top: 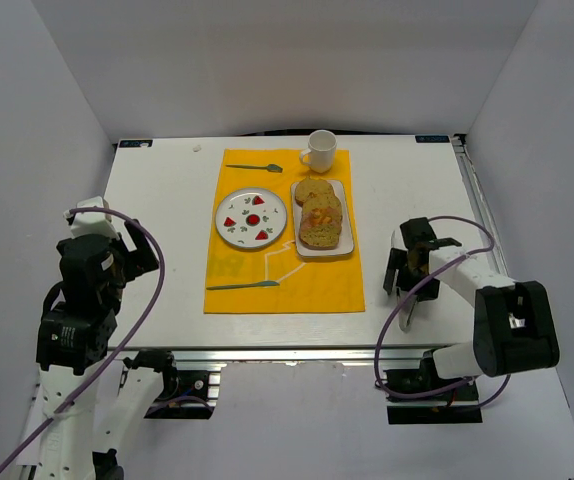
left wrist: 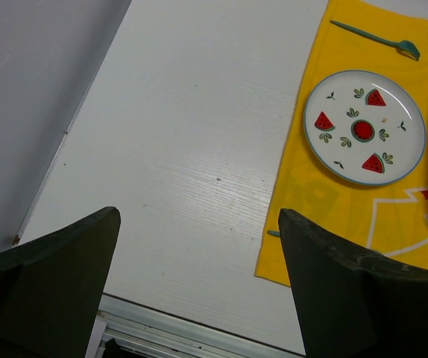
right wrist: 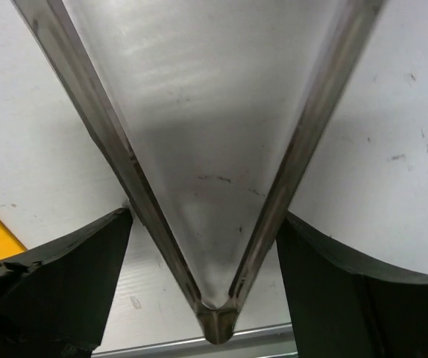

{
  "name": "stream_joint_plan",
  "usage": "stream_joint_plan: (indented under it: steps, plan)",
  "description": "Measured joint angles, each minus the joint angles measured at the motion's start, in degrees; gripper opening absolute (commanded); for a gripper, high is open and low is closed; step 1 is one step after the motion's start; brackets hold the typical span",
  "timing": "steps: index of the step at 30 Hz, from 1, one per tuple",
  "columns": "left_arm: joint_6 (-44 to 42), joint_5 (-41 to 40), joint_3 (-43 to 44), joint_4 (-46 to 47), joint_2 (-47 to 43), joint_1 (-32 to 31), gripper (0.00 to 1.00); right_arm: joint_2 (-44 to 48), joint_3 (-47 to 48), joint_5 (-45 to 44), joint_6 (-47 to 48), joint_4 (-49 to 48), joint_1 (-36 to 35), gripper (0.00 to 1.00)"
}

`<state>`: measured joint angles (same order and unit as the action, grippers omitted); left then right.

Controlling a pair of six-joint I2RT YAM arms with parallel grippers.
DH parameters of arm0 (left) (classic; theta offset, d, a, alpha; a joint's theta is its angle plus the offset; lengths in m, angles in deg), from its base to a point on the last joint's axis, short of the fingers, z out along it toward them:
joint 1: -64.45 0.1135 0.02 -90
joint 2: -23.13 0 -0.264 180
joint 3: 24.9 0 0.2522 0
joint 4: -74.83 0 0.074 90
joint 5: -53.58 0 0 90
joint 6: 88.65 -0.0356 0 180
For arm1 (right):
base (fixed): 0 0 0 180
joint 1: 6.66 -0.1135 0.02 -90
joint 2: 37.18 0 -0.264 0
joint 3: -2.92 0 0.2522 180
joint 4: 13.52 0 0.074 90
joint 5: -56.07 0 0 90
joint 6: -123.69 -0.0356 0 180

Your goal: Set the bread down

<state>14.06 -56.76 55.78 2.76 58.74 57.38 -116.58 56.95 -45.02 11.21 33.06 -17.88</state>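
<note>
Three slices of bread (top: 321, 212) lie overlapping on a white rectangular tray (top: 345, 246) at the right of the yellow mat (top: 285, 272). My right gripper (top: 407, 275) hovers over the table to the right of the tray, apart from the bread. In the right wrist view its fingers (right wrist: 87, 268) press both arms of V-shaped metal tongs (right wrist: 214, 149), whose hinge end sits low between them (right wrist: 205, 216). My left gripper (top: 142, 255) is at the left table edge, open and empty (left wrist: 199, 216).
A round plate with watermelon pictures (top: 252, 217) (left wrist: 363, 127) lies left of the tray. A white cup (top: 319, 150) stands behind the tray. A teal fork (top: 255, 167) and a knife (top: 242, 285) lie on the mat. White walls enclose the table.
</note>
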Motion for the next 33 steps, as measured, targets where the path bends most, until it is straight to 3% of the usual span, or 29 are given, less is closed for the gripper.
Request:
stream_joint_plan:
  steps: [1,7,15,22,27,33]
  plan:
    - [-0.04,-0.15,0.00,-0.04,0.04,0.00,0.98,-0.42,0.33,-0.20,0.04,-0.17,-0.33,0.73]
    - [-0.24,-0.87,0.00,-0.42,0.04,0.00,0.98,-0.87,0.50,-0.15,-0.04,-1.79,-1.14,0.54]
    - [-0.44,-1.22,0.00,-0.42,0.04,0.00,0.98,1.25,3.45,-2.67,1.07,1.68,-1.18,0.54]
    - [-0.68,-1.20,0.00,-0.35,0.09,0.00,0.98,11.17,20.52,-2.84,4.48,13.27,-1.16,0.56]
    - [-0.66,-0.72,-0.24,0.55,0.28,0.00,0.98,15.28,28.52,0.96,7.15,19.78,-1.16,0.55]
    - [-0.66,0.22,-0.66,1.88,1.29,0.00,0.98,15.34,31.26,12.09,13.44,23.19,-1.18,0.53]
